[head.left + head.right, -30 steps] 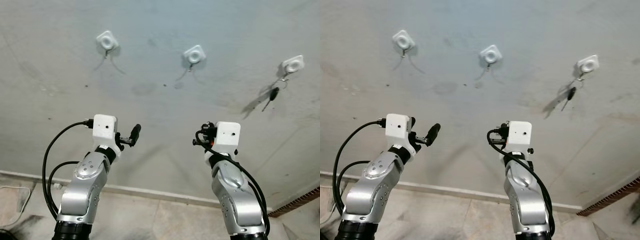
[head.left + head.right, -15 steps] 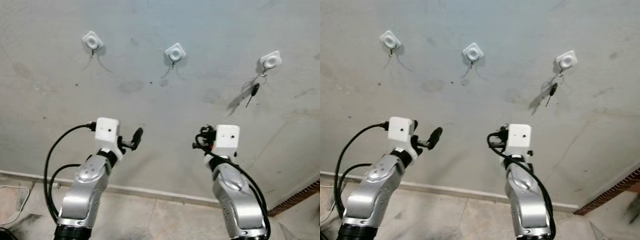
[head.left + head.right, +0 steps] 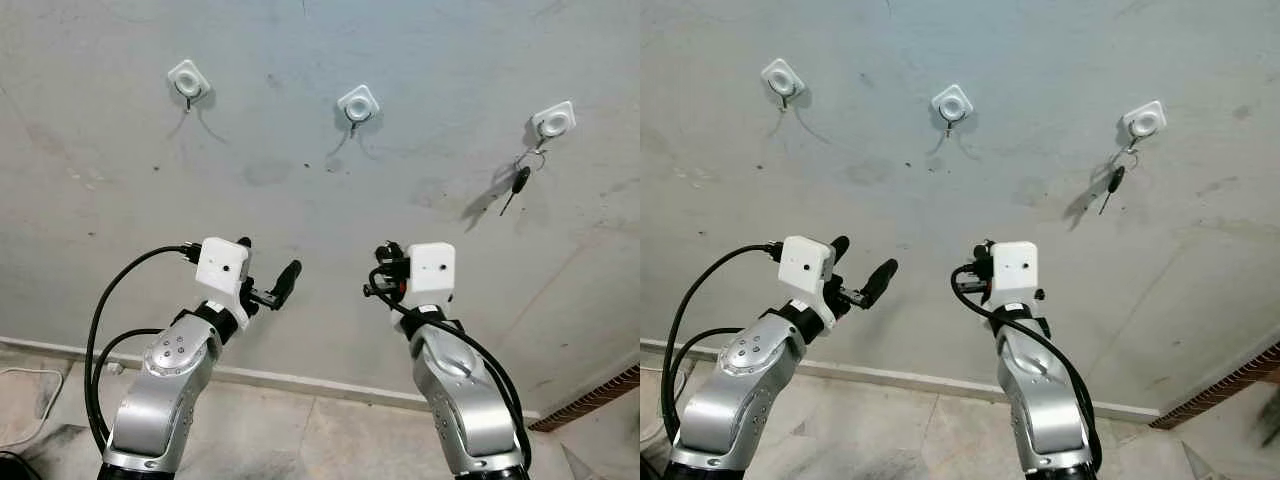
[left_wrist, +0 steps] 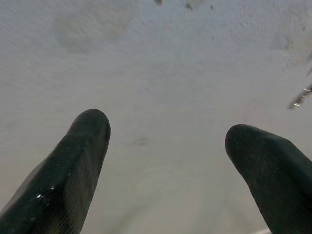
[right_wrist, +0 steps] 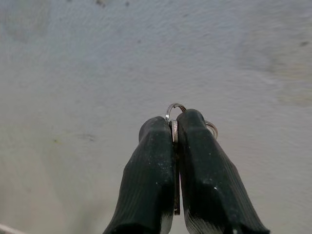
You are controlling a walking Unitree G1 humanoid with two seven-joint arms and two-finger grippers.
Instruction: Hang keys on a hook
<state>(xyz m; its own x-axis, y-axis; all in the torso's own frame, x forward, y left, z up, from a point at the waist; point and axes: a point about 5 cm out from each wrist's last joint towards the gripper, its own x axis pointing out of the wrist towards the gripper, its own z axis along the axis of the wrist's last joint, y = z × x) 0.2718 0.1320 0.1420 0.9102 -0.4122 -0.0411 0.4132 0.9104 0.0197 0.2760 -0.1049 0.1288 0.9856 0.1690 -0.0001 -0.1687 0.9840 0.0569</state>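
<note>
Silver arms rise from 6 o'clock before a grey plaster wall (image 3: 300, 210). On the left, the left gripper (image 4: 165, 161) points at the wall with its jaws spread wide and nothing between them. On the right, the right gripper (image 5: 176, 127) has its jaws pinched together on a key ring (image 5: 173, 108), whose metal loop pokes out past the fingertips (image 5: 156, 127); the key itself is hidden between the black pads. From the head camera this gripper sits behind its white wrist box, near the frame's centre and well apart from the wall hooks.

Beyond the arms, tiled floor (image 3: 330, 440) meets the wall at a pale skirting strip. Higher up the wall, three white hooks hang in a row: the left hook (image 3: 187, 77) at 11 o'clock, the middle hook (image 3: 358, 103) at 12 o'clock and the right hook (image 3: 553, 121) at 2 o'clock. A hung key (image 3: 518, 184) with a dark head dangles from the right hook, casting a slanted shadow. The left and middle hooks carry nothing.
</note>
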